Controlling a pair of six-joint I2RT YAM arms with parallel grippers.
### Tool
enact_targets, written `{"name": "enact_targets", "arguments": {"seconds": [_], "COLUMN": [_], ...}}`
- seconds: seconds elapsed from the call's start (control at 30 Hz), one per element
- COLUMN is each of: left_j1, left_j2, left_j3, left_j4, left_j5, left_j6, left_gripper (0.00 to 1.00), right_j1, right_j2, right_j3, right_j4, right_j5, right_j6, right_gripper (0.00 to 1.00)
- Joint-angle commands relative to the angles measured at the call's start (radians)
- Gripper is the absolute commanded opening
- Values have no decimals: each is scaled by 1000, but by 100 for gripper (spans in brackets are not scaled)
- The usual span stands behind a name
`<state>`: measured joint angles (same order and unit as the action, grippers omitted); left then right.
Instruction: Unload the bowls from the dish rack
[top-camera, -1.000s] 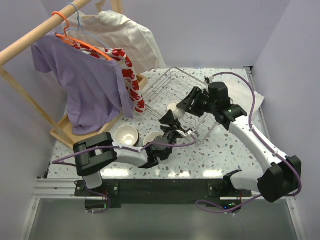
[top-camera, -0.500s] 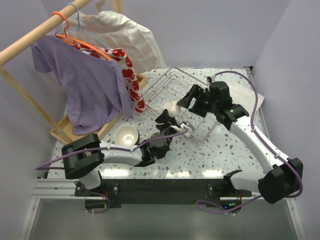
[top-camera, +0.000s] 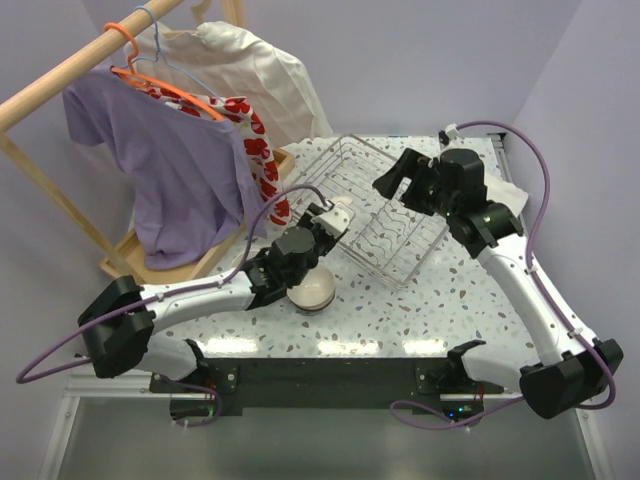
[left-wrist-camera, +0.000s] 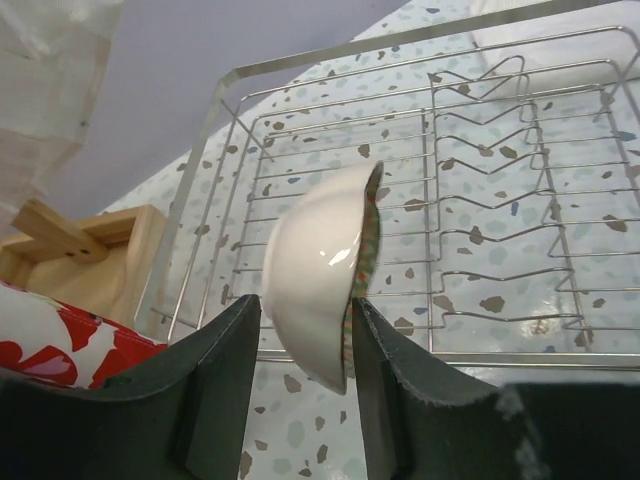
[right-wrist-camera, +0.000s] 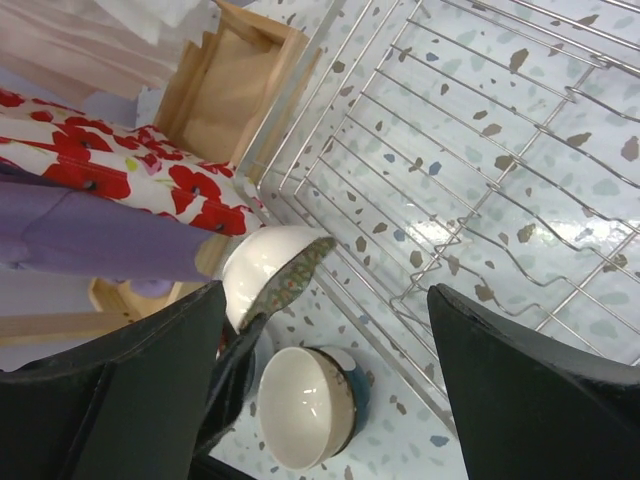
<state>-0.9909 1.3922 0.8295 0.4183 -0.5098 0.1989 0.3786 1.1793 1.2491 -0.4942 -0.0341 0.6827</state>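
**Top external:** L gripper (top-camera: 322, 222) holds a white bowl (top-camera: 340, 213) at the near-left edge of the dish rack (top-camera: 395, 235). No other bowls show in the wires. A set-down bowl (top-camera: 313, 288) sits on the speckled surface (top-camera: 430, 300) under the L arm, on the near side of the dish rack. R gripper (top-camera: 393, 177) hangs over the far-right side, jaws spread wide w/ nothing in them, well apart from the white bowl.

**Left wrist:** L gripper (left-wrist-camera: 305, 310) has the white bowl (left-wrist-camera: 318, 262) pinched on edge btw its dark fingers (left-wrist-camera: 225, 380). The jaws are closed on its wall, one on the glossy outside and the other on the patterned inside. Rim plane is upright, mouth facing R. The dish rack (left-wrist-camera: 480, 200) lies beyond, bare.

**Right wrist:** R gripper (right-wrist-camera: 325, 300) is wide open and empty. The white bowl (right-wrist-camera: 262, 262) shows just past the corner of the dish rack (right-wrist-camera: 470, 150). The set-down bowl (right-wrist-camera: 310, 405), teal outside, rests mouth-up on the surface near it.

**Judgement:** the L arm carries, so the placing falls to it. The likely spot is down and to the near side, beside the set-down bowl. The white bowl prob. needs tipping from on-edge to mouth-up first. With the dish rack looking bare, this may be the last one.
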Motion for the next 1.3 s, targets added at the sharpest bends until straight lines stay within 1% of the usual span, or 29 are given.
{"name": "enact_targets", "arguments": {"seconds": [0.0, 0.1, 0.2, 0.23, 0.3, 0.37, 0.43, 0.53, 0.6, 0.63, 0.67, 0.7, 0.8, 0.83, 0.9, 0.93, 0.97, 1.03, 1.07, 1.13, 1.17, 1.23, 1.27], "left_j1": [38, 66, 95, 103, 126, 149, 156, 179, 202, 212, 224, 230, 239, 241, 244, 245, 247, 247, 247, 247, 247, 247, 247], "left_j2": [-70, -82, -94, -90, -42, 10, 31, 31, 31, 36, 48, 57, 79, 76, 44, 31, -1, -39, -77, -120, -165, -215, -269], "left_j3": [94, 135, 134, 134, 170, 201, 240, 256, 276, 286, 293, 319, 359, 359, 350, 344, 336, 313, 303, 272, 248, 218, 183], "left_j4": [-152, -249, -265, -260, -306, -340, -380, -394, -417, -453, -470, -513, -576, -579, -589, -590, -592, -602, -607, -621, -625, -635, -636], "left_j5": [215, 293, 346, 356, 318, 338, 356, 360, 363, 369, 373, 381, 389, 387, 389, 384, 378, 358, 350, 324, 312, 280, 268], "left_j6": [-191, -281, -352, -351, -357, -365, -398, -432, -456, -461, -467, -475, -481, -484, -486, -484, -481, -472, -469, -463, -461, -454, -451], "left_gripper": [0, 0, 0, 0, 0, 0, 0, 0, 5, 7, 11, 12, 17, 19, 26, 29, 35, 40, 46, 51, 57, 61, 64], "right_j1": [-4, -3, -4, -6, -4, -4, -4, -4, -6, -4, -4, -4, -3, -1, 3, 9, 11, 22, 25, 37, 40, 49, 54], "right_j2": [-41, -50, -63, -66, -67, -72, -67, -21, 26, 40, 57, 92, 152, 198, 241, 291, 318, 400, 430, 476, 526, 572, 613], "right_j3": [0, -36, -71, -76, -91, -102, -105, -73, -47, -40, -34, -24, 15, 32, 70, 85, 101, 151, 167, 216, 234, 280, 292], "right_j4": [-24, -7, 3, 2, -6, -1, -1, -27, -41, -40, -37, -32, -29, -29, -23, -21, -24, -32, -40, -47, -59, -64, -70], "right_j5": [50, 7, -9, -16, -23, -49, -76, -104, -115, -121, -124, -130, -130, -130, -132, -135, -133, -115, -112, -99, -93, -90, -81], "right_j6": [-43, -52, -77, -87, -106, -123, -141, -199, -241, -253, -274, -285, -336, -348, -382, -394, -417, -437, -462, -483, -498, -518, -532], "right_gripper": [86, 86, 86, 86, 85, 85, 85, 85, 83, 83, 82, 82, 76, 74, 71, 70, 69, 66, 64, 62, 61, 59, 58]}}
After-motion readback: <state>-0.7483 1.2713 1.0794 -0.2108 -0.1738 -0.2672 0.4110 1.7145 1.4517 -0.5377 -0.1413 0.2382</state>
